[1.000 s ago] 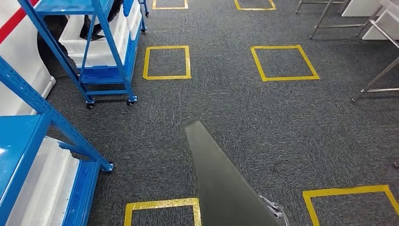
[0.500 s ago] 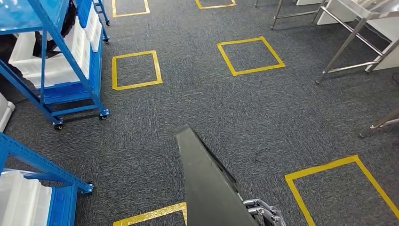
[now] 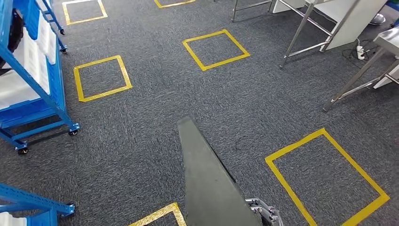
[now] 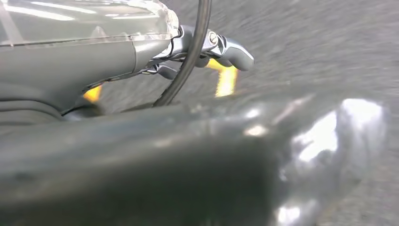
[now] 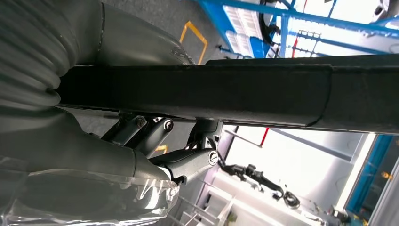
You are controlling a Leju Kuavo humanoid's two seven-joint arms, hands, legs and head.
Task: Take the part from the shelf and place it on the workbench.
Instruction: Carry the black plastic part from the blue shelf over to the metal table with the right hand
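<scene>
My fingers [image 5: 188, 162] on the right hand [image 3: 263, 214] are closed around the part [image 3: 207, 179]. In the right wrist view they press against one side of its long dark edge while the thick thumb side of the hand bears on the other, so that hand has it firmly. Of my left hand [image 4: 94, 52] I cannot tell: its fingers [image 4: 235, 49] reach out past a thin black cable, and a dark, glossy, blurred surface lies close by, but whether they touch or hold anything is not clear. The part is a long, flat, dull grey-green piece that narrows to a blunt tip. From my head I see it held low in front of me above the floor, its wide end near me by my right hand and its tip pointing away over the carpet [image 3: 155, 122]. The carpet is dark grey and marked with squares of yellow tape: a large square [image 3: 295, 144] just right of the part, a strip [image 3: 155, 214] near on its left, and smaller squares [image 3: 78, 84] farther off. At the far left stands a blue shelf [image 3: 33, 82] on castors with white bins [image 3: 14, 89] in it, and the foot of another blue frame [image 3: 33, 202] shows at the near left. At the far right is a steel-legged desk [image 3: 297, 35] with a white panel beside it, and the slanting leg of a second desk [image 3: 353, 80] nearer the right edge.
</scene>
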